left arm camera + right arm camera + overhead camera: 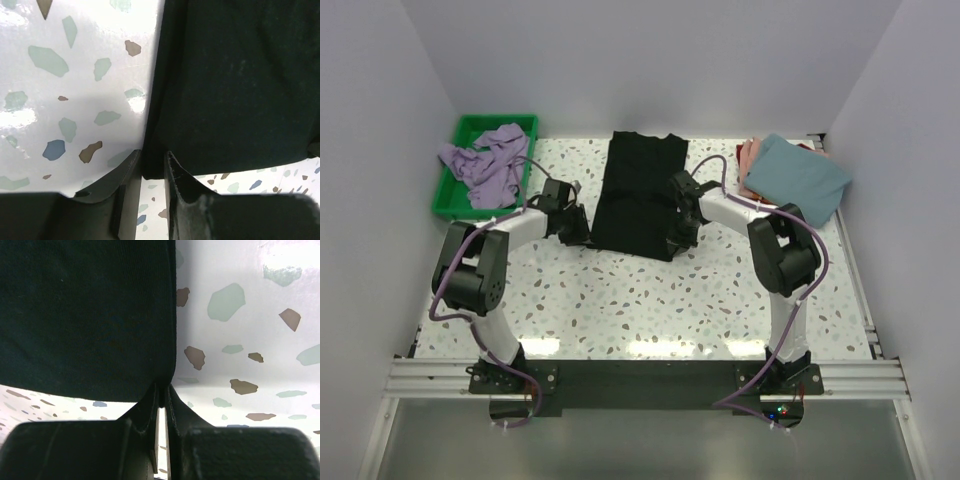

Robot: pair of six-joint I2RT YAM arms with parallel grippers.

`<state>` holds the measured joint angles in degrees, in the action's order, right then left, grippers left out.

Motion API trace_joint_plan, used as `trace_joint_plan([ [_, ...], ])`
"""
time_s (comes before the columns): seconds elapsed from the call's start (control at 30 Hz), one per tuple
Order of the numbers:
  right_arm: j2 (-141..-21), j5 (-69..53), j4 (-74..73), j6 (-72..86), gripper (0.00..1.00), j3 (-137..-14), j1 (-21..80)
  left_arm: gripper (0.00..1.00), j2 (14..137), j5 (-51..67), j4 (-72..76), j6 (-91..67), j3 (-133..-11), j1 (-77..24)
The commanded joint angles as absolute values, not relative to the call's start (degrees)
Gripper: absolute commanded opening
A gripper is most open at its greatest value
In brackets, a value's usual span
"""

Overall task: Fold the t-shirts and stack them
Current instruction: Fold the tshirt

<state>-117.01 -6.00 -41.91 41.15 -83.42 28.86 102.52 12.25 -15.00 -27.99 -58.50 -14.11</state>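
Note:
The black t-shirt (638,195) lies folded into a long strip at the table's middle back. My left gripper (576,230) is at its near left corner. In the left wrist view the left gripper (152,156) has that corner of the black cloth (235,85) at the tips of its jaws. My right gripper (678,236) is at the near right corner. In the right wrist view the right gripper (164,388) is pinched on the edge of the black cloth (85,315). The lavender t-shirt (485,160) lies crumpled in the tray. The teal-blue t-shirt (797,177) lies folded on top of the pink t-shirt (748,155) and the dark red t-shirt (806,145).
The green plastic tray (448,190) stands at the back left by the wall. The folded stack is at the back right corner. White walls close in the table on three sides. Speckled tabletop (650,300) lies between the arms.

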Motion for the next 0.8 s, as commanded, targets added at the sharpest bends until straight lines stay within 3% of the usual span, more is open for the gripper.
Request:
trace_joint_plan([
  [0.0,-119.88,-3.78,-43.68,40.69,0.03,-83.5,29.0,0.25,105.21,13.97,-16.0,-28.04,-57.31,-15.12],
  [0.2,-119.88,-3.96,-43.59,40.43,0.0,-83.85,29.0,0.0,106.35,15.03,-16.17,-28.3,-57.04,-15.21],
  [0.5,-116.37,-1.85,-45.7,38.94,0.0,-82.44,29.0,0.0,100.55,12.74,-18.54,-28.65,-56.25,-15.12],
  [0.77,-106.28,-0.18,-48.6,37.27,0.0,-76.56,29.0,0.0,89.14,12.74,-22.58,-31.72,-51.86,-15.38],
])
